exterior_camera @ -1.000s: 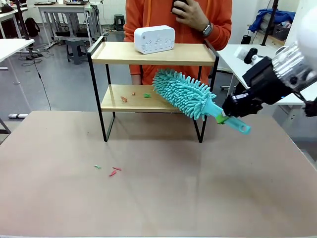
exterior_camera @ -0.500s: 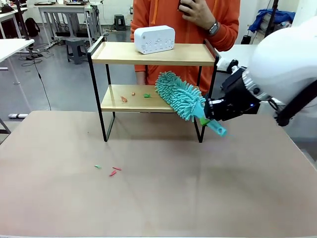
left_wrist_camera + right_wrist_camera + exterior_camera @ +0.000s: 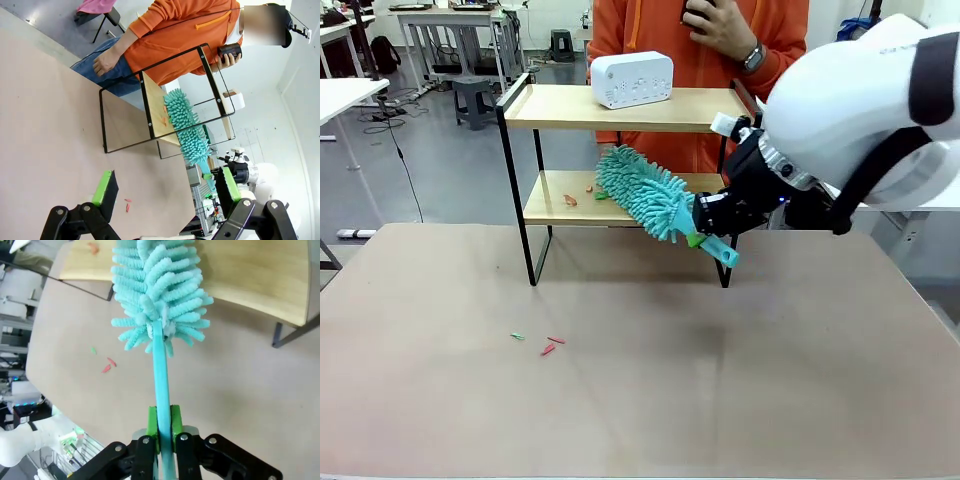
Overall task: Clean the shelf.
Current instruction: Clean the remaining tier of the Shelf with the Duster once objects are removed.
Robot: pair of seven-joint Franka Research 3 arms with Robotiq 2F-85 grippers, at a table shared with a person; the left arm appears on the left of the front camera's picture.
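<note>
While a few small scraps (image 3: 548, 346) lay on the table (image 3: 440, 400) towards the left, the shelf (image 3: 525, 108) stood at the far middle with orange bits (image 3: 570, 200) on its lower board, so you could judge the cleaning as only partly done. The teal duster (image 3: 645, 192) lay across that board, just right of those bits. Your left gripper (image 3: 167, 187) hung with jaws wide apart, holding nothing. Your right gripper (image 3: 164, 422) was clamped tight on the duster's handle.
</note>
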